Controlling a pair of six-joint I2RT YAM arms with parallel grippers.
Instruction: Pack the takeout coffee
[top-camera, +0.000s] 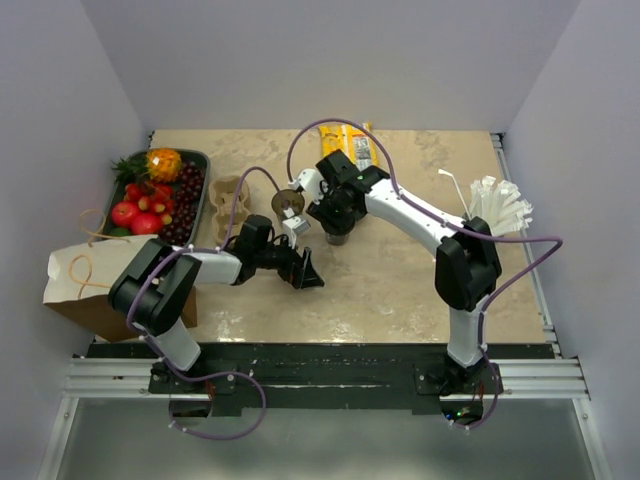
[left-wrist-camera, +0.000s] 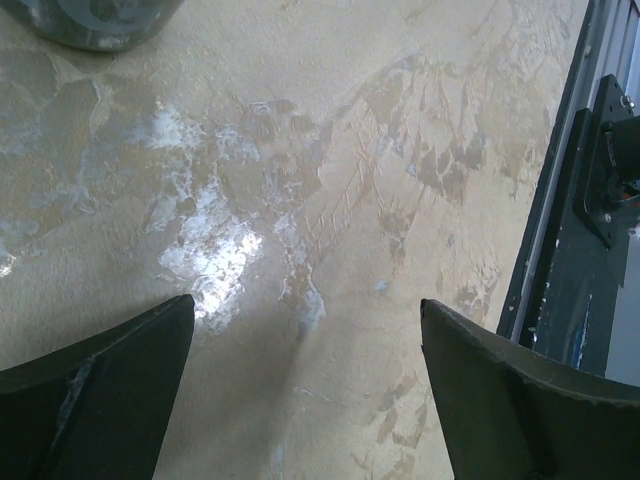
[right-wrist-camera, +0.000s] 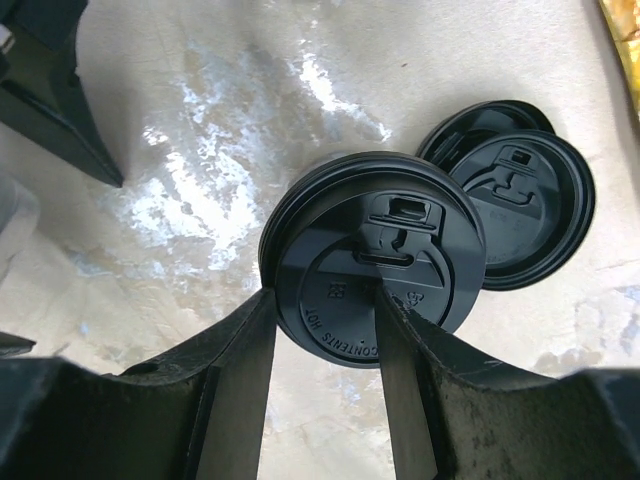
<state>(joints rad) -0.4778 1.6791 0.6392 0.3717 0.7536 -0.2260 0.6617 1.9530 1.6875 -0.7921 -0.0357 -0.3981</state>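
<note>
Currently the lidding step looks to be in hand. The right gripper is half closed. Its two dark fingers lie over the near edge of a black lid, which shows in the gap between them and spreads wider than that gap beyond the fingertips. Whether the fingers clamp the lid or only rest on it cannot be told.

A second lid lies on the table just beyond the fingertips and to their right, partly covered by the first. The left gripper is spread wide and holds nothing. Only bare table lies between its fingers, and the grey cup stands ahead of them, to their left.

From above, that cup sits directly under the right fingers, so the lid seems to be on or just over its rim. The next move probably calls for pressing the lid down evenly until it seats. The cup would then go to the cardboard carrier or the paper bag, both well to the left of the fingers.

The cup's body is hidden beneath the lid in the right wrist view and cut off by the frame edge in the left wrist view. Whether the lid is fully seated is hard to make out.
</note>
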